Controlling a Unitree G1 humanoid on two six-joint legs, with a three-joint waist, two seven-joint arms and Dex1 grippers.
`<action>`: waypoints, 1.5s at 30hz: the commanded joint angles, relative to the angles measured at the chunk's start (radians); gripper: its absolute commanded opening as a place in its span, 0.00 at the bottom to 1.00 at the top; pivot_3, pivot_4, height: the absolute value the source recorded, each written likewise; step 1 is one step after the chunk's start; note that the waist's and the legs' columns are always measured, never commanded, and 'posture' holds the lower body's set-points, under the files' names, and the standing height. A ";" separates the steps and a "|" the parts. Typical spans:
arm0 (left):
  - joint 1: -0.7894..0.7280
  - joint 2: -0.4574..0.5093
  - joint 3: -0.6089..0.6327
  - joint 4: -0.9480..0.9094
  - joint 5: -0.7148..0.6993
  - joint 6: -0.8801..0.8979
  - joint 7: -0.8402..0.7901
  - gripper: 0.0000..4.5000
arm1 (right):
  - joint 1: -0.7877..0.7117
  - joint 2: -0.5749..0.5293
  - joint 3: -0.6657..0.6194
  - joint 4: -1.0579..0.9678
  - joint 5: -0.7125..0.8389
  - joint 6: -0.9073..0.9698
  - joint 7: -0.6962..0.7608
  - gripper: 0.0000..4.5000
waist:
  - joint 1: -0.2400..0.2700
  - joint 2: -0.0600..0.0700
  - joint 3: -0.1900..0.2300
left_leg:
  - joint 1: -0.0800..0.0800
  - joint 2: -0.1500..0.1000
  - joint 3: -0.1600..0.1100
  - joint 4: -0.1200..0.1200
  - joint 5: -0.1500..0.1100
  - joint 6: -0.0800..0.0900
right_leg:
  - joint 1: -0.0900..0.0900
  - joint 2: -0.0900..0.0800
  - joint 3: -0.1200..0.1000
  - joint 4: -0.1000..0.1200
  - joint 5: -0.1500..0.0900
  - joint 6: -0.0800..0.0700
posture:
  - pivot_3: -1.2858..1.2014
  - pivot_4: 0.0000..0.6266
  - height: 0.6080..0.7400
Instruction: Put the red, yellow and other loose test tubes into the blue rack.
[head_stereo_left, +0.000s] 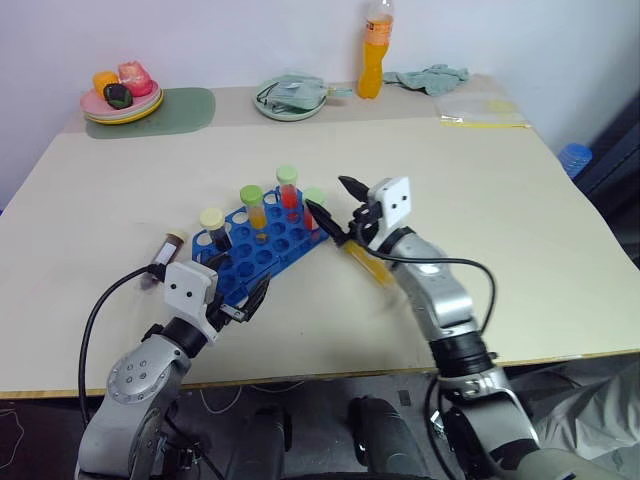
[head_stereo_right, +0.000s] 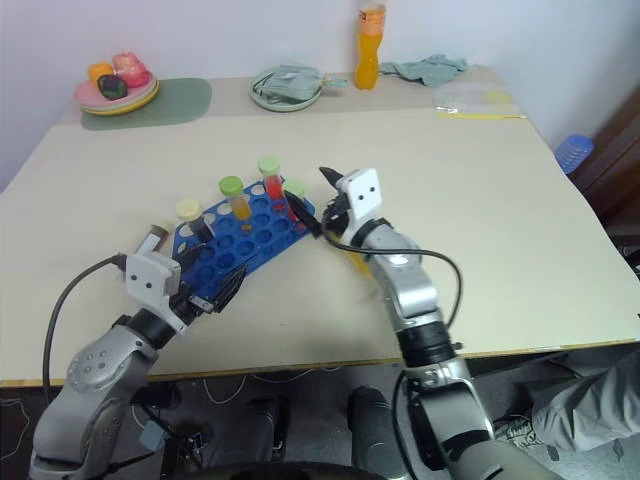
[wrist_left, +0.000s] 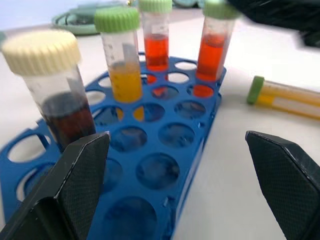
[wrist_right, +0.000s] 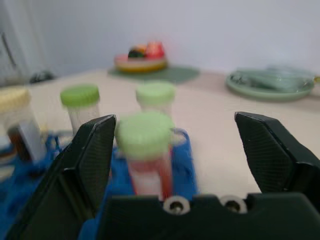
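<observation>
The blue rack (head_stereo_left: 268, 255) lies near the table's front, left of centre. Several tubes stand in it: a cream-capped dark one (head_stereo_left: 213, 225), a green-capped yellow one (head_stereo_left: 253, 203), a green-capped red one (head_stereo_left: 288, 186) and another green-capped red one (wrist_right: 145, 137) at the rack's right end. My right gripper (head_stereo_left: 326, 194) is open, its fingers either side of that last tube without gripping it. A yellow tube (wrist_left: 287, 98) lies on the table right of the rack, under my right arm. A dark tube (head_stereo_left: 167, 250) lies left of the rack. My left gripper (head_stereo_left: 250, 300) is open at the rack's near end.
Along the back edge stand a plate of toy food (head_stereo_left: 122, 100) on a green mat (head_stereo_left: 185, 110), a green dish holding a cloth (head_stereo_left: 290, 97), an orange bottle (head_stereo_left: 375, 55), a crumpled cloth (head_stereo_left: 435, 78) and a clear bag (head_stereo_left: 480, 108).
</observation>
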 joint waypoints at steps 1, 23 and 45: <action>-0.008 -0.008 -0.018 -0.008 -0.009 -0.028 -0.012 1.00 | -0.004 -0.172 -0.029 -0.200 0.121 0.303 0.107 0.93 | 0.001 0.000 0.000 | 0.000 0.000 0.000 0.000 0.000 0.000 | 0.000 0.000 0.000 0.000 0.000 0.000 | 0.52 0.24 1.00; 0.024 0.053 -0.132 0.033 0.018 -0.105 -0.151 1.00 | -0.634 -0.289 0.365 0.306 0.095 1.213 0.105 0.93 | 0.004 0.001 0.000 | -0.002 0.000 0.001 0.000 0.000 0.001 | 0.000 -0.001 -0.001 -0.003 0.000 0.000 | 0.52 0.24 1.00; 0.184 0.036 0.110 0.178 -0.026 -0.279 -0.128 1.00 | -0.141 -0.308 0.193 -0.336 0.162 0.383 0.270 0.17 | -0.004 0.001 0.001 | -0.002 0.001 0.002 0.000 -0.002 0.003 | 0.000 0.000 -0.001 -0.006 -0.001 0.002 | 0.52 0.24 1.00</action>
